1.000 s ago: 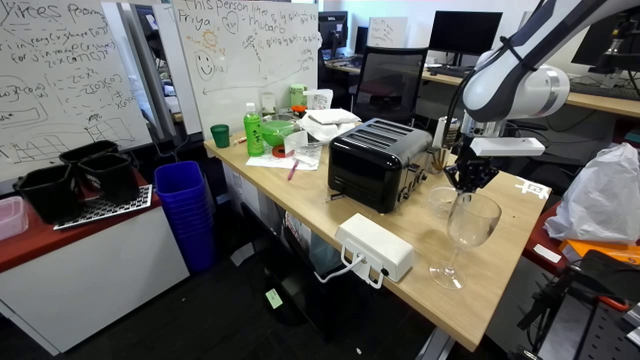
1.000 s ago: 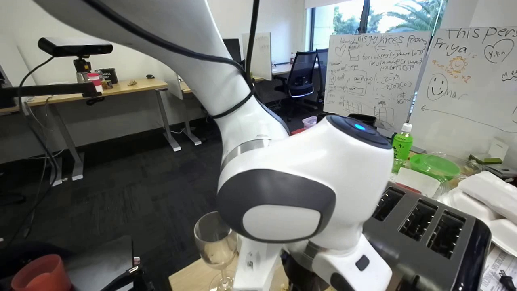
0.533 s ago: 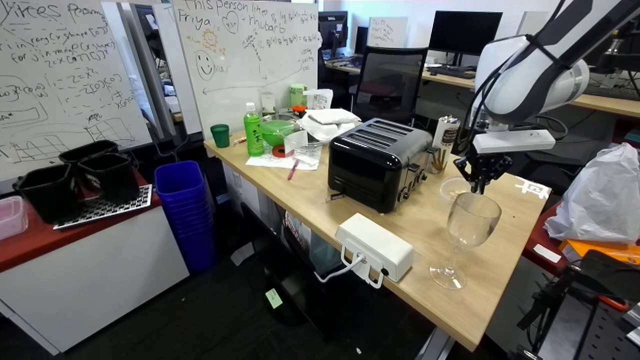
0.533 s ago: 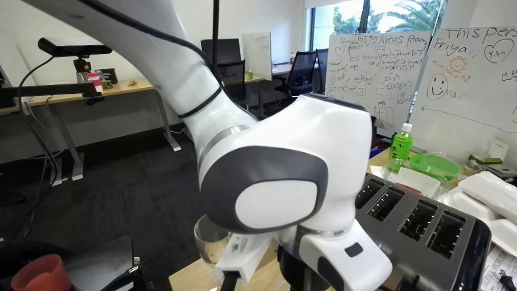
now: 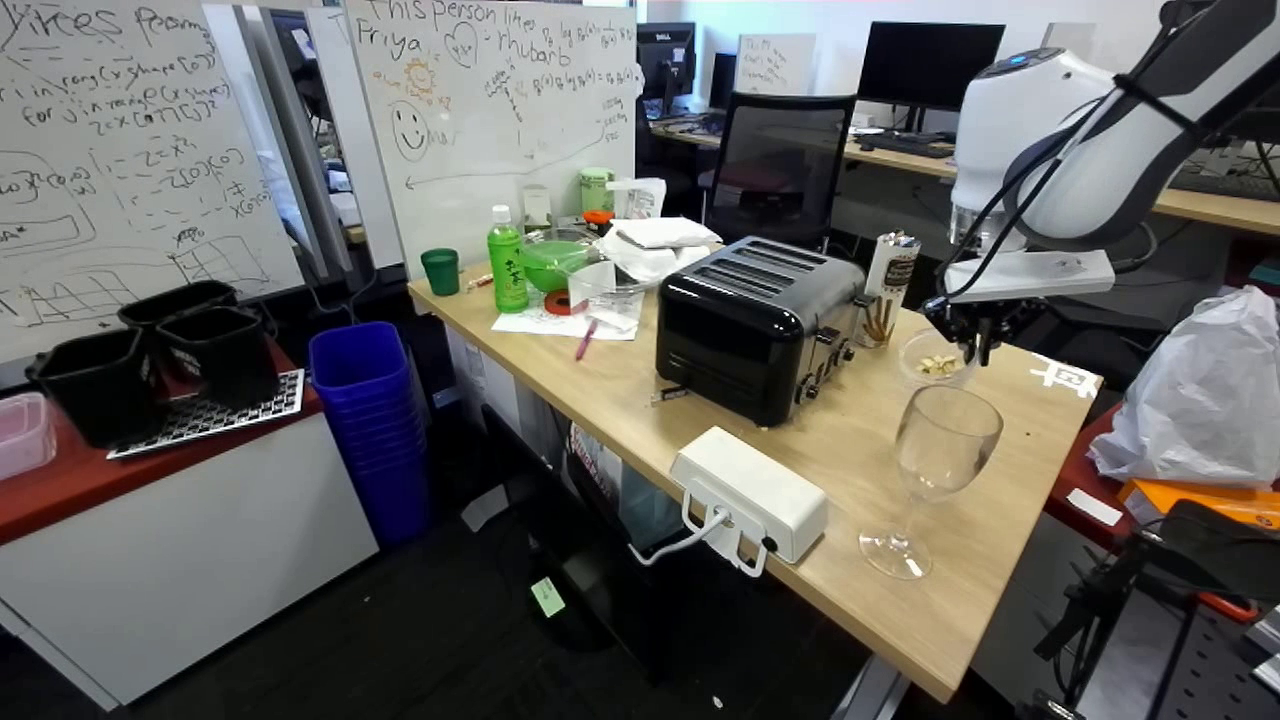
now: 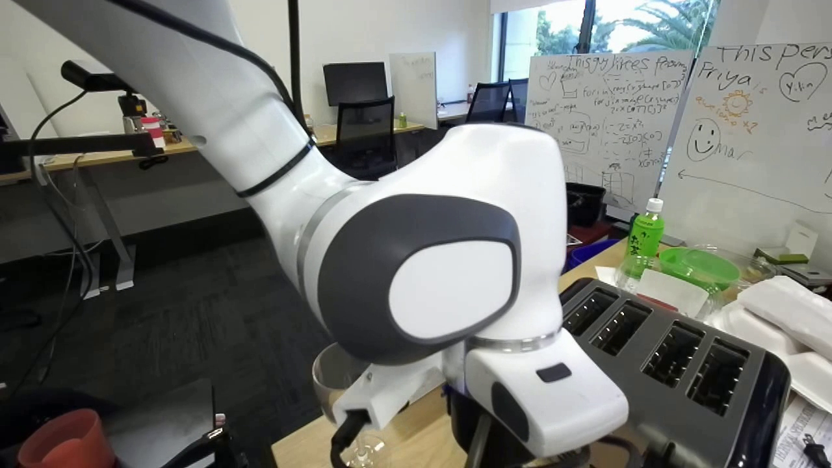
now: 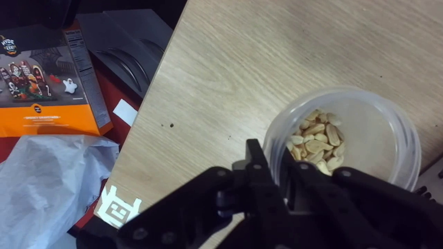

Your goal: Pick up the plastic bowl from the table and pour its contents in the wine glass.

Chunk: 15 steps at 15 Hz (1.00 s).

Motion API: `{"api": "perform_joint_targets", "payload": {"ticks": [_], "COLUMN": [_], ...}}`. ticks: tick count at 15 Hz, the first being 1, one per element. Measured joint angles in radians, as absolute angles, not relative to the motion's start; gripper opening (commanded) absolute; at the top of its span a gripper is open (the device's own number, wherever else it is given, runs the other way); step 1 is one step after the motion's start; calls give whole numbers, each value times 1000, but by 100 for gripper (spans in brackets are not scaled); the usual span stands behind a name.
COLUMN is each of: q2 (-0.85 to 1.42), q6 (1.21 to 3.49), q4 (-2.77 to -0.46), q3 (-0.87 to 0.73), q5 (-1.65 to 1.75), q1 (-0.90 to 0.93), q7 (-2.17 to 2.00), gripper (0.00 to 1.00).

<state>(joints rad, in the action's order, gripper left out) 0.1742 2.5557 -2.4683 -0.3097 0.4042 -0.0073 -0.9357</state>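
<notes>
In the wrist view we are seeing the tool [image 7: 271, 157] pinching the wall of the plastic bowl [image 7: 368, 138], reaching along its outer and inner sides. The bowl is taking up the right of that frame, with pale nuts [image 7: 316, 141] lying heaped in its left half. In an exterior view we are finding the bowl right of centre, with the tool meeting its right edge and the black toaster [image 5: 760, 330] standing to its left; we are struggling to tell whether the bowl is touching the desk [image 5: 860, 460]. Just below it in the frame, the wine glass [image 5: 945, 445] is standing upright on the desk. In an exterior view the arm [image 6: 422, 260] is stretching across the middle and partly covering the glass. At the left of the wrist view, a printed box [image 7: 45, 86] is showing above a white bag [image 7: 52, 180].
</notes>
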Motion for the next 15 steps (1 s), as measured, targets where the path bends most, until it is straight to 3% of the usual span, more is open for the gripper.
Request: {"api": "perform_joint_targets", "payload": {"ticks": [15], "q2": [-116], "q6": [2455], "q4": [-2600], "q3": [-213], "q5": [472], "q1": [-87], "q7": [-1039], "gripper": [3]}}
